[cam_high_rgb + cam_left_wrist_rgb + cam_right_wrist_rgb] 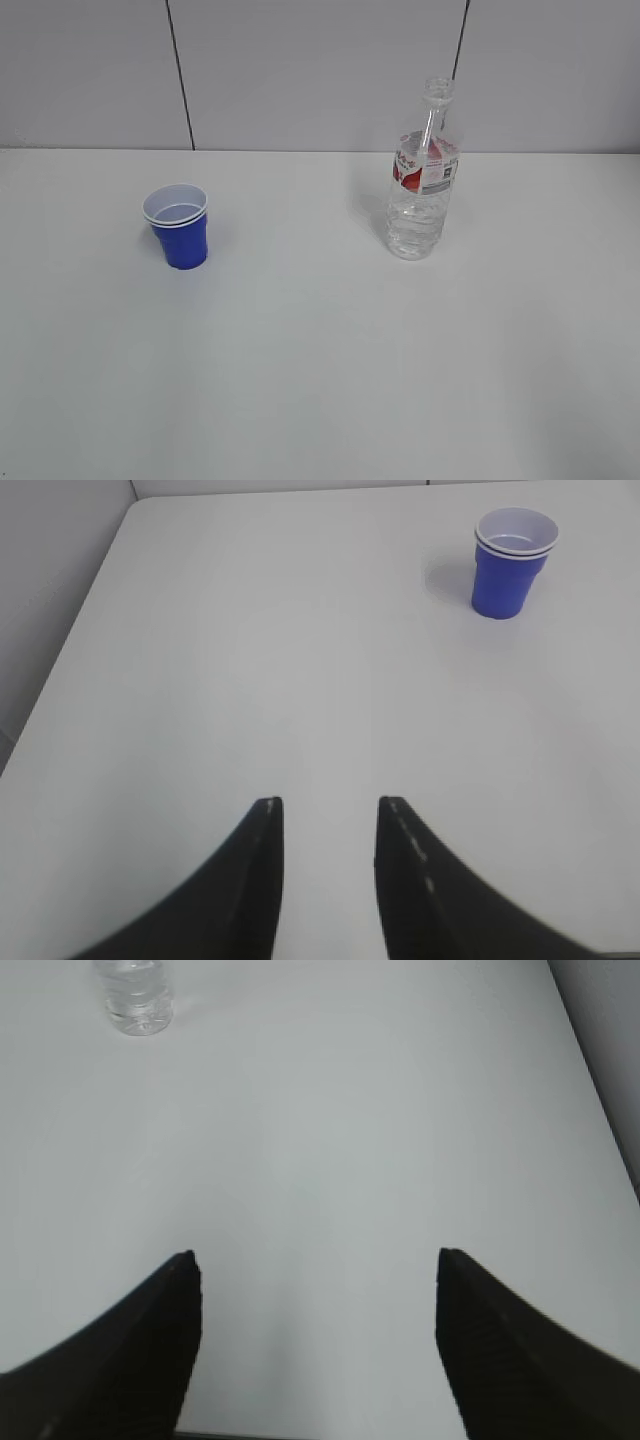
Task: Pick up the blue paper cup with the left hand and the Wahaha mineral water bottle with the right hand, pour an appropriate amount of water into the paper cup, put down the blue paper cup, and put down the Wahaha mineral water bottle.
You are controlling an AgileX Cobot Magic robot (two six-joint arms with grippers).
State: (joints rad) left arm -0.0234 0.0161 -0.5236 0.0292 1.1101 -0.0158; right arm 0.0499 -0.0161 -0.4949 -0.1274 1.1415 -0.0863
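A plain white table (320,380) fills most of the exterior view, matte and evenly lit. Behind its far edge stands a pale grey wall (300,70) of flat panels, divided by two thin dark seams. In the left wrist view the table's left edge runs diagonally, with a grey surface beyond it; in the right wrist view the right edge slants the same way on the other side.

The blue paper cup (179,226) stands upright on the left half of the table, nearer the far edge than the near one. Its outside is blue, its inside white, and the white rim looks doubled. The inside looks white; whether any liquid is in it cannot be told.

The Wahaha mineral water bottle (421,175) stands upright on the right half, well apart from the cup and a little closer to the far edge. It is clear and ribbed, with a red, white and grey label below the neck, and no cap shows on the mouth. The water (412,235) fills the lower part.

The left hand (328,805) hovers over bare table well short of the cup, fingers (258,870) moderately spread and holding nothing. The right hand (315,1255) is likewise over bare table, far from the bottle, fingers (150,1340) spread wide and empty.
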